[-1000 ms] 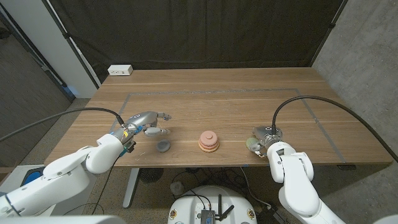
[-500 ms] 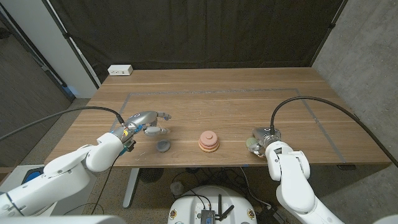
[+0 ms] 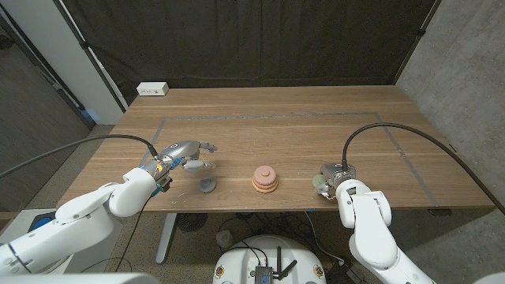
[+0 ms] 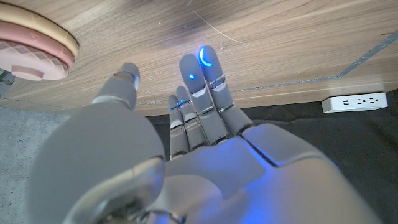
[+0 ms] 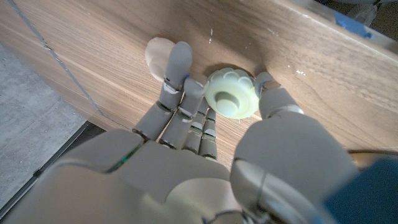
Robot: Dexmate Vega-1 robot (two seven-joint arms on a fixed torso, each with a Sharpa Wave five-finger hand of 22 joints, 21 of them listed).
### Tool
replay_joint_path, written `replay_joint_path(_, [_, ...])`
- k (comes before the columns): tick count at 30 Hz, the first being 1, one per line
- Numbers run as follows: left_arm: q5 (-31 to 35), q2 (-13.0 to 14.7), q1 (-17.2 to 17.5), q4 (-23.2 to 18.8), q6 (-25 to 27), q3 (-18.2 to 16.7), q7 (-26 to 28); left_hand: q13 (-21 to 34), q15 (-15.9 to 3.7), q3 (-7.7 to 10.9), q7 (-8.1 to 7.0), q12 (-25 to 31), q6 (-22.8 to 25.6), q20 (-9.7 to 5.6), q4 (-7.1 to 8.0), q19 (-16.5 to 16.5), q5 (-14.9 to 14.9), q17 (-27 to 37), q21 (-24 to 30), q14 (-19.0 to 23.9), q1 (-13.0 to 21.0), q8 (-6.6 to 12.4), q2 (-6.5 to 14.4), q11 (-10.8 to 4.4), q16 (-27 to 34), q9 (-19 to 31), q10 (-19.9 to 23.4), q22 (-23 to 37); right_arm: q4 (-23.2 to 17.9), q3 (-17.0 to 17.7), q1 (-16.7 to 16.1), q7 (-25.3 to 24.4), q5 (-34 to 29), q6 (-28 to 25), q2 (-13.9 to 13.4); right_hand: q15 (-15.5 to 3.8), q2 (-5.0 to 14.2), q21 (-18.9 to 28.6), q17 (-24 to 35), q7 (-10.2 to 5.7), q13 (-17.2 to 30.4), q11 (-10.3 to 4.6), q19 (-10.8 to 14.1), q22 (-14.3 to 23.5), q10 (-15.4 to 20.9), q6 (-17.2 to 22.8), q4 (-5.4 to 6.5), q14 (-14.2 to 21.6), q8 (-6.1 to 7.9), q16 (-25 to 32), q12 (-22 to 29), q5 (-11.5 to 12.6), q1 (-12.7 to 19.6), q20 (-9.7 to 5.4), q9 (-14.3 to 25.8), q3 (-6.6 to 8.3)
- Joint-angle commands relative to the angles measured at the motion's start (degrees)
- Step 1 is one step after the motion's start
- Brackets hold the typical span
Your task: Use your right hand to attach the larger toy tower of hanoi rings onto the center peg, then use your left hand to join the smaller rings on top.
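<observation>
The toy tower (image 3: 265, 179), an orange ring with pink rings stacked on it, stands near the table's front middle; its pink rings (image 4: 31, 50) show in the left wrist view too. A grey ring (image 3: 207, 185) lies left of it. My left hand (image 3: 185, 155) hovers behind the grey ring with fingers spread, holding nothing (image 4: 199, 112). To the tower's right, my right hand (image 3: 334, 175) sits low at the table over a pale green ring (image 3: 319, 183). In the right wrist view that green ring (image 5: 231, 93) lies between the still-open thumb and fingers (image 5: 180, 68). A pale peach disc (image 5: 158, 55) lies just beyond them.
A white power strip (image 3: 152, 89) lies at the table's back left corner. Thin tape lines (image 3: 276, 116) mark a rectangle on the wooden table. Black cables arc from both wrists. The table's front edge runs close to both hands.
My right forearm has shifted slightly inward and the hand has settled a little lower over the green ring. The left hand, grey ring and tower have not moved.
</observation>
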Motion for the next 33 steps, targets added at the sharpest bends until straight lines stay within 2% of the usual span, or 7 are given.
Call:
replay_joint_path(1, [-0.1, 0.1, 0.1, -0.1, 0.2, 0.3, 0.2, 0.4, -6.06, 0.35, 0.04, 0.3, 0.5, -6.54, -0.11, 0.5, 0.3, 0.4, 0.0, 0.5, -0.1, -0.23, 0.2, 0.10, 0.0, 0.2, 0.6, 0.1, 0.8, -0.6, -0.1, 0.0, -0.4, -0.4, 0.0, -4.30, 0.29, 0.0, 0.1, 0.11, 0.0, -0.02, -0.3, 0.0, 0.5, -0.1, -0.35, 0.3, -0.12, 0.0, 0.3, -0.2, 0.0, -4.86, 0.0, -0.05])
replay_joint_path(12, [-0.6, 0.1, 0.9, -0.4, 0.2, -0.2, 0.3, 0.5, -6.07, 0.53, -0.04, 0.4, 0.8, -6.62, -0.16, 0.6, 0.3, 0.3, 0.1, 0.5, -0.2, -0.21, 0.2, 0.09, -0.2, 0.2, 1.1, 0.1, 0.9, -0.8, -0.8, -0.5, 0.0, -0.6, -0.5, -4.31, 0.46, 0.0, -0.2, -0.06, -0.3, -0.71, -0.2, -0.1, 1.4, 0.3, -0.47, 0.3, 0.02, -0.2, 0.6, -0.3, 0.5, -4.87, -0.2, -0.08])
replay_joint_path(18, [-0.5, -0.1, 1.2, -0.6, 0.4, -0.1, 0.6, 0.6, -6.07, 0.61, 0.02, 0.4, 0.9, -6.55, -0.15, 0.7, 0.4, 0.3, 0.1, 0.5, -0.3, -0.23, 0.2, -0.01, -0.2, 0.2, 1.2, 0.1, 0.9, -0.6, -1.1, -1.4, 0.4, -0.9, -0.8, -4.33, 1.29, 0.5, 0.3, -0.52, 0.1, -1.30, 1.0, 0.1, 5.0, 3.4, -0.61, 2.0, 1.37, 0.9, 2.0, -0.3, 1.7, -4.94, 0.0, 0.07])
replay_joint_path(25, [-0.3, -0.3, 1.6, -0.8, 0.5, -0.3, 0.9, 0.7, -6.07, 0.72, 0.00, 0.4, 1.2, -6.54, -0.15, 0.7, 0.4, 0.4, 0.1, 0.6, -0.4, -0.19, 0.3, 0.03, -0.1, 0.2, 1.3, 0.1, 0.6, -0.3, -2.0, -4.9, 2.5, -1.0, -1.5, -4.35, 2.33, 1.2, 1.2, -1.23, 0.8, -2.02, 3.0, 0.4, 8.4, 6.7, -0.87, 4.4, 2.80, 2.8, 2.9, 0.0, 3.8, -5.02, 0.3, 0.63])
replay_joint_path(33, [-0.3, -0.6, 2.5, -0.9, 0.3, -1.0, 1.3, 0.8, -6.07, 0.89, 0.00, 0.4, 1.3, -6.54, -0.19, 0.6, 0.5, 0.4, 0.0, 0.7, -0.5, -0.23, 0.3, -0.09, -0.1, 0.3, 1.6, 0.1, 0.1, -0.3, -2.0, -7.0, 4.4, -1.6, -2.5, -4.34, 3.38, 1.8, 1.9, -1.43, 1.2, -2.09, 5.1, 0.9, 11.6, 9.7, -0.89, 7.0, 3.93, 5.2, 3.5, 0.6, 5.6, -5.09, 0.2, 1.35])
